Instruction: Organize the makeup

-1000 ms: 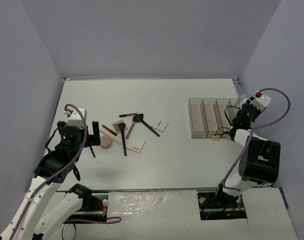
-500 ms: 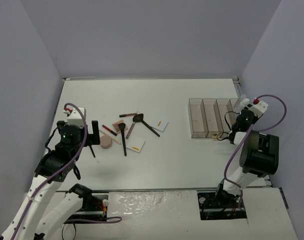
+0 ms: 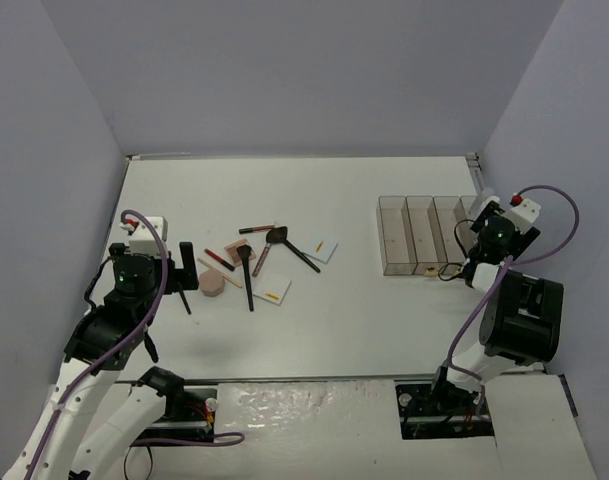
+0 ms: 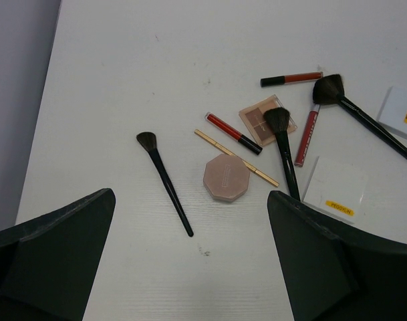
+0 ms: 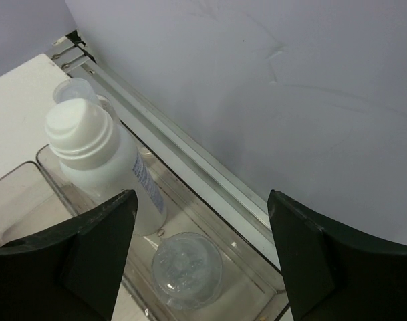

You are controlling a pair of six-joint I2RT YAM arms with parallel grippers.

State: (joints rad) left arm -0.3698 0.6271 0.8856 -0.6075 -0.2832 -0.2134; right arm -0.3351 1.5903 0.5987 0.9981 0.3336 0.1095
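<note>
Both splayed empty — left hand above octagonal matte-pink compact, right hand over white-capped bottle in clear organizer.

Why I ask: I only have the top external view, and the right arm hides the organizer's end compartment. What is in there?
Observer: The right wrist view shows a white-capped bottle standing upright in that end compartment.
Operator: Anything else in it?
Observer: A clear round piece, lid or jar I cannot tell, lies on the floor beside the bottle.
Operator: Is the right gripper holding anything?
Observer: No. The right gripper is open and empty above that compartment.
</note>
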